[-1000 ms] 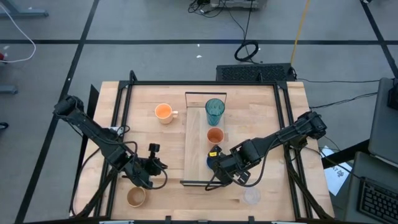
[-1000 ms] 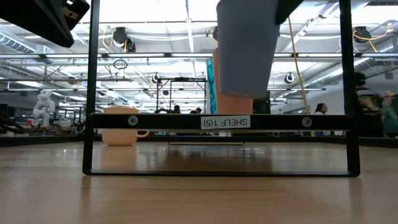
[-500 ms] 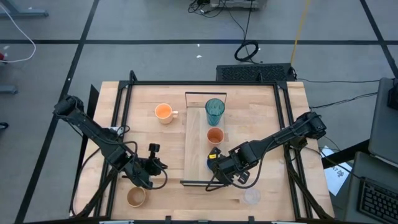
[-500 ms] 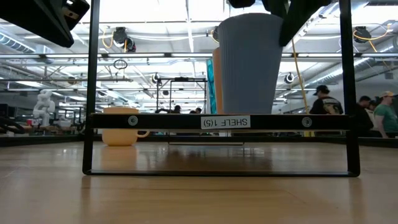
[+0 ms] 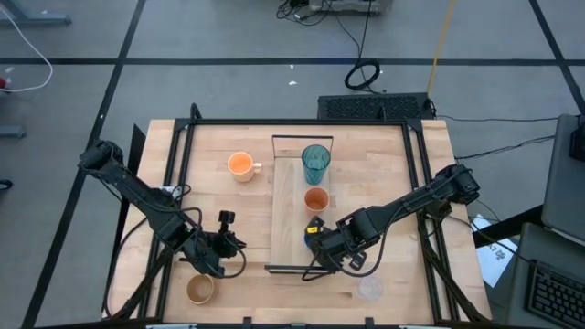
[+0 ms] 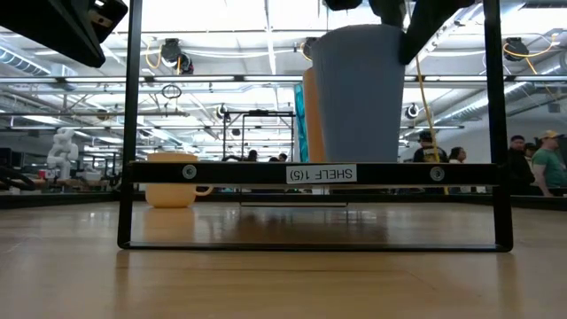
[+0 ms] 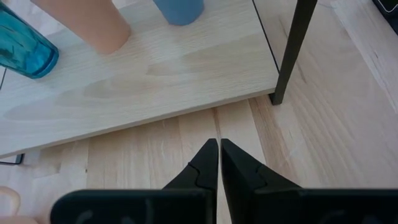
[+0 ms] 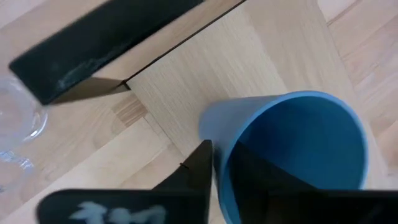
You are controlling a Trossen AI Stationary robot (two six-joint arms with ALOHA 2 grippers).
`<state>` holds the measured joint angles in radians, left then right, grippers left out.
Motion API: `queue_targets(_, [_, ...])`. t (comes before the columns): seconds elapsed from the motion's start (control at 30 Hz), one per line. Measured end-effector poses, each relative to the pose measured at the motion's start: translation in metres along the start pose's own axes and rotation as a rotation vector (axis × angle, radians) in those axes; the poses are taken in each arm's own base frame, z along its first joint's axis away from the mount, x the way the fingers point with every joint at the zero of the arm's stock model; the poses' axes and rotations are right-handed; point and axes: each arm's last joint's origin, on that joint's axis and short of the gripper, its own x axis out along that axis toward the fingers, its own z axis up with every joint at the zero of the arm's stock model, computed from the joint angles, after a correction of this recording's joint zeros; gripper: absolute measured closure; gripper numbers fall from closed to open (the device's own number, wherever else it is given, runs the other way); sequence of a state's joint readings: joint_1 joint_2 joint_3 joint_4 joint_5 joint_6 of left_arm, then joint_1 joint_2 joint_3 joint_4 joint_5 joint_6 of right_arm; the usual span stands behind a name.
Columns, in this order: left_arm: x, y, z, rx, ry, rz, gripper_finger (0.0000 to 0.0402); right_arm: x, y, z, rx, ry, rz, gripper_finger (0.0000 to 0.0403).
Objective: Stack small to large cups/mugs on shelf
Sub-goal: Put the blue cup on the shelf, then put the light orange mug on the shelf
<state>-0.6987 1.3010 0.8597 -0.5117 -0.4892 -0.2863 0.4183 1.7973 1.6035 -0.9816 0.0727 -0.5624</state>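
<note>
The pale shelf (image 5: 288,201) lies along the table's middle. On it stand the teal tumbler (image 5: 315,163) at the far end and the small orange cup (image 5: 315,198) behind the blue cup (image 5: 313,234). My right gripper (image 5: 317,242) is shut on the blue cup near the shelf's near end. The orange handled mug (image 5: 240,165) stands on the table left of the shelf. The tan wooden mug (image 5: 200,289) is at the near left and the clear cup (image 5: 369,288) at the near right. My left gripper (image 5: 228,243) is shut and empty left of the shelf. My right gripper holds the blue cup by its rim wall (image 8: 214,140), one finger inside the cup and one outside. The fingers come from above, pointing down. The cup stands upright (image 6: 354,93); its bottom is hidden behind the shelf's front bar (image 6: 310,174).
The shelf's black frame posts (image 6: 133,124) rise at its near end. A black rail frame (image 5: 183,155) runs round the tabletop. People move in the room behind (image 6: 532,164). The left wrist view shows the shelf board (image 7: 155,81) and a post (image 7: 292,50).
My right gripper has gone down with the blue cup. A second ago the cup's bottom hung clear above the shelf's front bar; now it has dropped behind the bar, upright throughout.
</note>
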Motion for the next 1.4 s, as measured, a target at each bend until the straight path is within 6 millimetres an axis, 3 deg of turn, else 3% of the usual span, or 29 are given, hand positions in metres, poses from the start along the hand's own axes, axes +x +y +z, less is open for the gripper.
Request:
queue_targets(0.23, [0.0, 0.0, 0.0, 0.016, 0.0, 0.0, 0.038, 0.0, -0.002, 0.003, 0.002, -0.03, -0.019, 0.0283])
queue_targets(0.4, [0.0, 0.0, 0.0, 0.02, -0.001, 0.001, 0.038, -0.003, -0.002, 0.003, 0.004, -0.041, -0.031, 0.0254])
queue_targets(0.73, [0.0, 0.0, 0.0, 0.022, -0.001, 0.001, 0.038, -0.016, -0.002, 0.002, 0.015, -0.075, -0.056, 0.0234])
queue_targets(1.07, [0.0, 0.0, 0.0, 0.021, -0.001, 0.002, 0.038, -0.054, 0.002, -0.005, 0.1, -0.144, -0.145, 0.0234])
queue_targets(1.2, [0.0, 0.0, 0.0, 0.021, -0.001, 0.002, 0.038, -0.072, 0.007, -0.009, 0.202, -0.196, -0.154, 0.0234])
queue_targets(1.4, [0.0, 0.0, 0.0, 0.025, -0.005, 0.008, 0.038, -0.092, 0.012, -0.019, 0.539, -0.242, -0.124, 0.0234])
